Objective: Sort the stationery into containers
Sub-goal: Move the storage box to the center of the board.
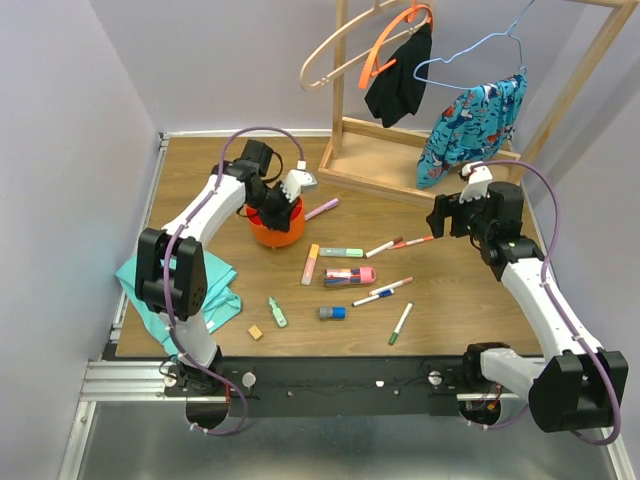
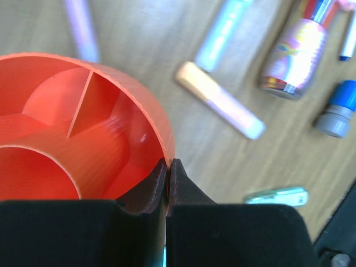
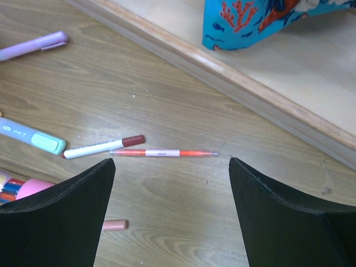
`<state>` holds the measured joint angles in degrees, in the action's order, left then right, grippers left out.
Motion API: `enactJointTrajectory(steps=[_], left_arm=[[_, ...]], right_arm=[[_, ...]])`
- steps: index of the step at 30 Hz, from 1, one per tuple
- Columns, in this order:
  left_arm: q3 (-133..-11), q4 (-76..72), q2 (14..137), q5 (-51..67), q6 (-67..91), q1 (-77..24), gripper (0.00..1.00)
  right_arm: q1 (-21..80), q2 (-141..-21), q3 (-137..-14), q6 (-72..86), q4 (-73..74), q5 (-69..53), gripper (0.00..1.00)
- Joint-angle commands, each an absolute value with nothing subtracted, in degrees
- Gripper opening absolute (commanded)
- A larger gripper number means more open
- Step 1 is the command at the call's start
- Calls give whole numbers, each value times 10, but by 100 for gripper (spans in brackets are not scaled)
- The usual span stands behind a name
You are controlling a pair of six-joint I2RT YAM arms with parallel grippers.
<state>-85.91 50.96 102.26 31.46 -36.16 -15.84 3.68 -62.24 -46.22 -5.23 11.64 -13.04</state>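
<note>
The orange organiser stands at the back left of the table, its compartments empty in the left wrist view. My left gripper is shut on its rim wall, one finger inside and one outside; from above it sits on the organiser's top. My right gripper is open and empty above a thin orange pen and a red-capped marker. Highlighters, markers, a pink tube, a blue-grey piece and a tan cube lie loose on the table.
The wooden rack base, with hanging clothes, stands at the back right, close behind my right gripper. A teal folded cloth lies at the left edge. A purple highlighter lies just right of the organiser.
</note>
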Motion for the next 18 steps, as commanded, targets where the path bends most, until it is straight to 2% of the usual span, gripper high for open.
enactJointTrajectory(steps=[1,8,11,15,18], left_arm=[[-813,480,984,330,-346,-194,10],[-807,450,995,273,-329,-202,11],[-810,445,996,253,-323,-202,19],[-816,469,962,242,-320,-202,41],[-834,496,904,260,-325,-207,50]], right_arm=[[38,-604,-444,-58,134,-131,91],[37,-580,-428,-57,138,-133,91],[38,-570,-422,-56,144,-132,91],[38,-555,-421,-61,155,-129,91],[38,-543,-417,-62,161,-122,92]])
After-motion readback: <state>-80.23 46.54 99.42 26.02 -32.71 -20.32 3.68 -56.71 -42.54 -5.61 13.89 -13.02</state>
